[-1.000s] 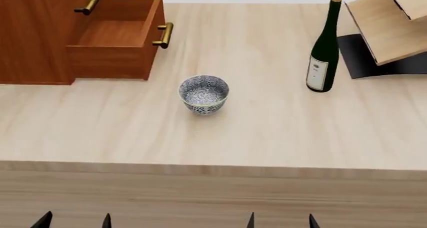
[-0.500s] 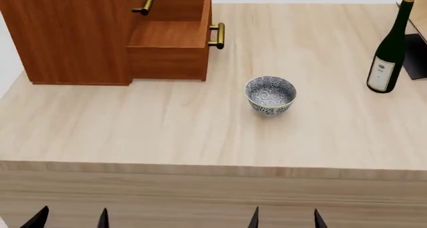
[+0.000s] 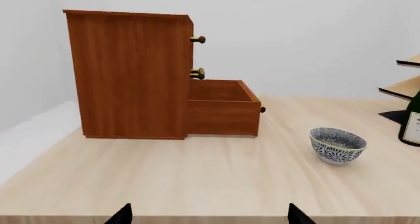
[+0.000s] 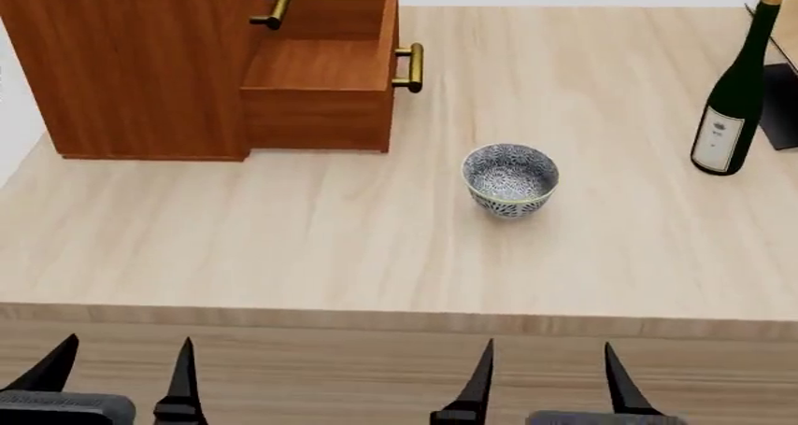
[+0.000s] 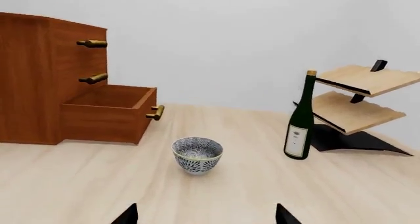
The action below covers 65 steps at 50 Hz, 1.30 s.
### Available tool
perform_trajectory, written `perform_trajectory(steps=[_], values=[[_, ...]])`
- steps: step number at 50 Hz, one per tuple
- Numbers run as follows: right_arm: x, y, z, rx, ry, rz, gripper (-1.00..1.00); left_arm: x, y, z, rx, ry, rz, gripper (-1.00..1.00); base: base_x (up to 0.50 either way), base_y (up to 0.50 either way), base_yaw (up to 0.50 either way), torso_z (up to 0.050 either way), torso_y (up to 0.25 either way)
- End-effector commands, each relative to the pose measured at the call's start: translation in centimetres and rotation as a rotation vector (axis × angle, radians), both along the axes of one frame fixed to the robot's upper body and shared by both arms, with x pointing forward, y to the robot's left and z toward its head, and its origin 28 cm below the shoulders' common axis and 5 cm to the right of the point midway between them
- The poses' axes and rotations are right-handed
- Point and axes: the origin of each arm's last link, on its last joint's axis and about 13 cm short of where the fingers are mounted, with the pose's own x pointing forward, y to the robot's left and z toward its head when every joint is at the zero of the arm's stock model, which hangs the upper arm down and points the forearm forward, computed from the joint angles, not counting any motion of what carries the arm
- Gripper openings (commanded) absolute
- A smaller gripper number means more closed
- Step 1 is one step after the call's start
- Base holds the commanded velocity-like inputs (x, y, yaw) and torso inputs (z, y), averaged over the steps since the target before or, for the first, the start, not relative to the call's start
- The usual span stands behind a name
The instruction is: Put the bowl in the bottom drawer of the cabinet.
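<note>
Reddish-brown wood of the cabinet [image 4: 131, 65] now sits a little more inside the head view than half a second before, and much more than one second before, when the view's left edge cut off part of its front. So the view has swung toward the cabinet side and has nearly settled.

The bottom drawer [image 4: 327, 70] is already pulled out and it looks empty. The bowl [image 4: 510, 179] stands upright on the table [image 4: 249, 238], well apart from the drawer front and toward the green bottle [image 4: 735, 89], which is at the far right of the head view. The bowl has not moved on the table; only the camera moved.

The other change is at the lower edge: the fingertips of both hands have risen higher into the head view. The left hand [image 4: 119, 374] and the right hand [image 4: 545, 374] both have their fingers spread wide and hold nothing. They are near the table's front edge, not yet close to the bowl.

My judgement: the opening step is finished and the reach for the bowl begins now. The right hand seems nearer to it.
</note>
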Motion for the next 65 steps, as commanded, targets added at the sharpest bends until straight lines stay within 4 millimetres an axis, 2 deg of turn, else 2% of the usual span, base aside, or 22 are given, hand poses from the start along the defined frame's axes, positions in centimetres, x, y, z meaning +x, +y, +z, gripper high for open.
perform_trajectory(steps=[1, 17, 20, 23, 31, 46, 65], values=[[0.2, 0.2, 0.9, -0.012, -0.008, 0.007, 1.0, 0.1, 0.1, 1.2, 0.009, -0.028, 0.004, 1.0, 0.41, 0.41, 0.0, 0.05, 0.0], [0.0, 0.1, 1.0, -0.005, -0.008, 0.016, 1.0, -0.3, -0.1, 1.3, 0.002, -0.027, -0.001, 1.0, 0.4, 0.42, 0.0, 0.05, 0.0], [0.0, 0.1, 1.2, -0.006, -0.01, 0.012, 1.0, -1.0, -0.1, 2.1, 0.006, -0.044, -0.001, 1.0, 0.4, 0.42, 0.0, 0.05, 0.0], [0.0, 0.0, 1.3, -0.008, -0.018, 0.008, 1.0, -1.0, -0.3, 1.7, 0.02, -0.043, 0.013, 1.0, 0.4, 0.42, 0.0, 0.05, 0.0], [0.1, -0.1, 1.3, -0.002, -0.028, 0.003, 1.0, -1.6, -0.2, 1.7, 0.026, -0.042, -0.01, 1.0, 0.35, 0.33, 0.0, 0.0, 0.0], [0.5, -0.2, 1.7, -0.01, -0.028, -0.004, 1.0, -4.0, -0.2, 2.0, 0.038, -0.018, -0.009, 1.0, 0.28, 0.19, 0.0, 0.0, 0.0], [0.5, 0.0, 1.6, -0.018, -0.046, 0.003, 1.0, -3.7, -0.2, 2.1, 0.035, -0.023, -0.003, 1.0, 0.32, -0.1, 0.0, 0.0, 0.0]])
